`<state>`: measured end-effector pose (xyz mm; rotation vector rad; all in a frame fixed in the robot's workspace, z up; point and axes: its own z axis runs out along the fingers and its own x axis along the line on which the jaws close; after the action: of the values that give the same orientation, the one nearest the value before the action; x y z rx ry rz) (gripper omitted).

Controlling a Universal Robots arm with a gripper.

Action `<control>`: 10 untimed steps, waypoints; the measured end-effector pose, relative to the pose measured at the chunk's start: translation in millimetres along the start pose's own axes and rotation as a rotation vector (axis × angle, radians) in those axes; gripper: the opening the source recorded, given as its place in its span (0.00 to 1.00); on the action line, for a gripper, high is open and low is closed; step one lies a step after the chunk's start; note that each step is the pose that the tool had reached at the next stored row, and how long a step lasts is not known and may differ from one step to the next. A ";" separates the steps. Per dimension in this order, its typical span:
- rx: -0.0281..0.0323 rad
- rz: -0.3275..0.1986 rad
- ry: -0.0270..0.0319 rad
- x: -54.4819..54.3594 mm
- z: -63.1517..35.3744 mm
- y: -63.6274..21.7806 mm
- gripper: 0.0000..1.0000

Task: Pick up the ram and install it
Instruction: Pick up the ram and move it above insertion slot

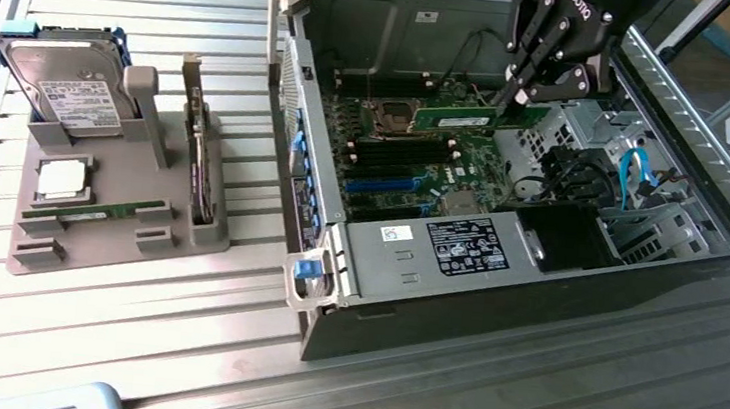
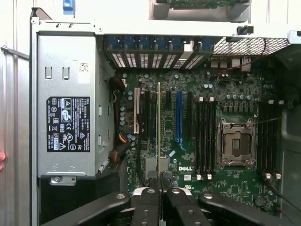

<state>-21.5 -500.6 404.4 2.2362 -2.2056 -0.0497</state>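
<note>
Tool (image 1: 523, 103) is pinched narrow on the long thin green ram stick (image 1: 460, 120), held edge-down over the green motherboard (image 1: 403, 168) inside the open case, long axis parallel to the black memory slots (image 2: 205, 136), just beside them

Bright even light, glare on the slatted table (image 1: 126, 322), deep shadow inside the case (image 1: 370, 14)

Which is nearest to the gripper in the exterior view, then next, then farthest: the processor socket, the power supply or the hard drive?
From the gripper, shut on the ram:
1. Processor socket, just toward the exterior view's left.
2. Power supply, nearer the camera.
3. Hard drive, in the grey holder at the exterior view's far left.
</note>
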 end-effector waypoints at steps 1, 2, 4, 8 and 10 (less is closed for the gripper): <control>0.0006 -0.001 0.0001 0.0 0.0 -0.1 0.12; 0.0013 -0.002 0.0000 0.0 0.0 -0.2 0.12; 0.0021 -0.003 0.0001 0.0 0.0 -0.3 0.12; 0.0022 -0.003 0.0001 0.0 0.0 -0.3 0.12; 0.0020 -0.003 0.0005 -0.6 -0.2 -0.4 0.12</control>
<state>-21.2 -499.9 404.6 2.2407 -2.2027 -0.0469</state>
